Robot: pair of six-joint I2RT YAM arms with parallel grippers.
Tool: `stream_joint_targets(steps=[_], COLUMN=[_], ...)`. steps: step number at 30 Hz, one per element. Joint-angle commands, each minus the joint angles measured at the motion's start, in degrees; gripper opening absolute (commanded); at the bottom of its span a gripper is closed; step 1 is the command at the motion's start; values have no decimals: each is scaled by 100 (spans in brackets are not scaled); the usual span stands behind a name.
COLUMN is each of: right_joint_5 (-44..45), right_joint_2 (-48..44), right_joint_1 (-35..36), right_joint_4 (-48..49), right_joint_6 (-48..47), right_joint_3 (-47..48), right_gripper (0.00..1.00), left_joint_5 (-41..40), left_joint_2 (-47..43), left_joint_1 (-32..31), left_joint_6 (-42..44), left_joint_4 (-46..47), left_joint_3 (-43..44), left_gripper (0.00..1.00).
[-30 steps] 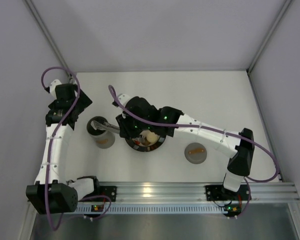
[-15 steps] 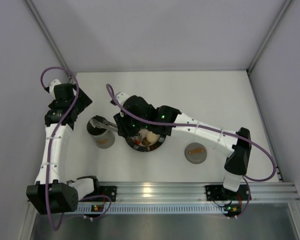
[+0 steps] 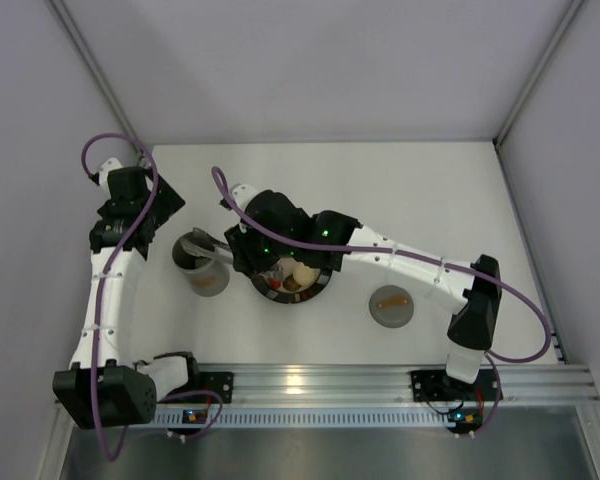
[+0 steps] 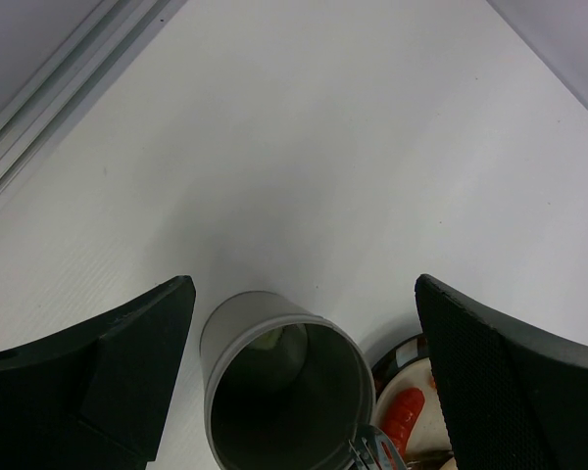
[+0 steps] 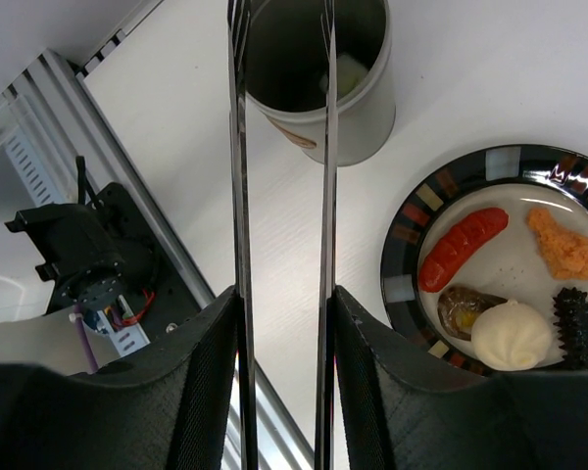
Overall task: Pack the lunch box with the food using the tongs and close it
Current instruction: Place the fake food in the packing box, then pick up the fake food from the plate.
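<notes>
Nudged slightly leftward, the right gripper point(image 5: 282, 318) pinches the tongs point(image 5: 239, 196) mid-length, jaws relaxing; the left gripper point(image 4: 304, 294) gapes empty beside the lunch box point(image 4: 286, 392), a rigid, probably light grey can. Those tongs look springy, slick steel, tips above it. Small smooth pieces of the food point(image 5: 463, 249) wait on the plate point(image 5: 404, 284).

The lunch box point(image 3: 204, 268), a grey metal cylinder, stands upright and open on the table point(image 3: 380, 190), with a pale green piece point(image 5: 349, 72) inside against its wall. Its round grey lid point(image 3: 391, 306) lies flat, orange-brown handle up, well apart to the lunch box's right. The silver tongs point(image 5: 239, 245), pinched in the right hand point(image 5: 282, 294), have their slim arms slightly parted and their tips over the lunch box's mouth. Just right of the lunch box, on a plate point(image 5: 400, 288), lie a red sausage point(image 5: 463, 249), an orange piece point(image 5: 566, 245), a white bun point(image 5: 511, 335), a brown bit point(image 5: 459, 311) and a dark spiky piece point(image 5: 580, 328).
</notes>
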Motion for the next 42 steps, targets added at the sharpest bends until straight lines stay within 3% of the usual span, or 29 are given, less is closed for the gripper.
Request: stream_joint_targets(steps=[1, 20, 35, 42], right_joint_5=[65, 486, 1287, 1384], right_joint_2=[-6, -524, -1992, -2300], right_joint_1=[113, 87, -941, -977], right_joint_4=[300, 159, 273, 221], right_joint_6=[-33, -121, 371, 643], right_joint_3=[294, 232, -2078, -3036], right_gripper=[40, 40, 41, 41], left_joint_5=[53, 71, 343, 457], left_joint_2=[-142, -98, -72, -89], left_joint_1=[30, 30, 48, 48], left_joint_6=[39, 83, 91, 83], left_joint_4=[315, 367, 429, 446], left_joint_3=[-44, -114, -220, -290], left_gripper=[99, 99, 99, 99])
